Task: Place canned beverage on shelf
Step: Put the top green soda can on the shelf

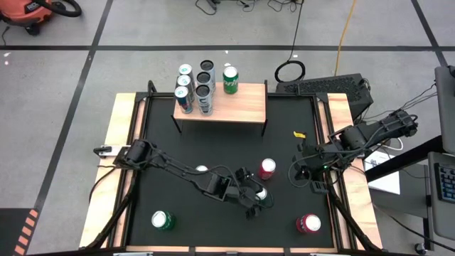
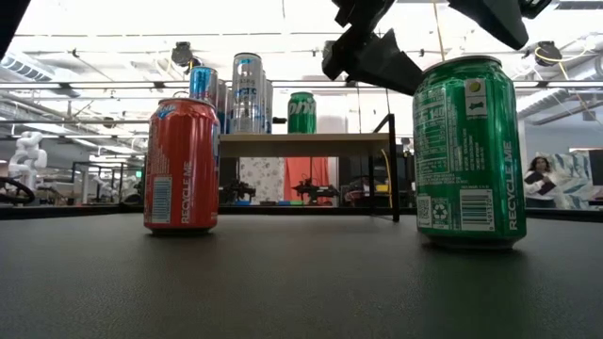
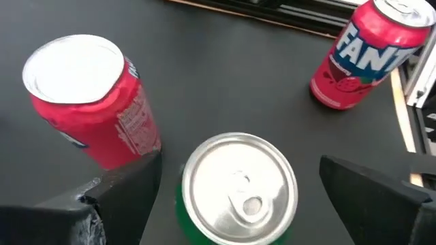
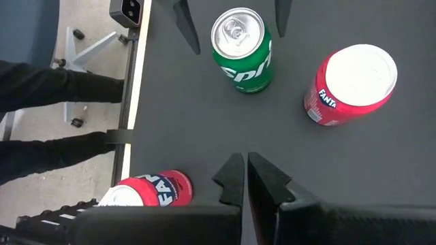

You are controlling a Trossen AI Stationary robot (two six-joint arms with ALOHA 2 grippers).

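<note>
The left hand (image 1: 260,200), fingers spread, straddles an upright green can (image 1: 261,193) on the bench (image 1: 213,149), at 6 o'clock from the shelf (image 1: 238,104). The right hand (image 1: 300,173) hovers pressed together.

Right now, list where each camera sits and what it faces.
High: overhead, straight down on both arms and the light-wood shelf.
Low: tabletop level, facing that shelf; an arm's dark parts overhead.
Left wrist: open left gripper straddling the green Sprite can.
Right wrist: shut right gripper facing that can.
Shared: wrist views both show the green can.
</note>
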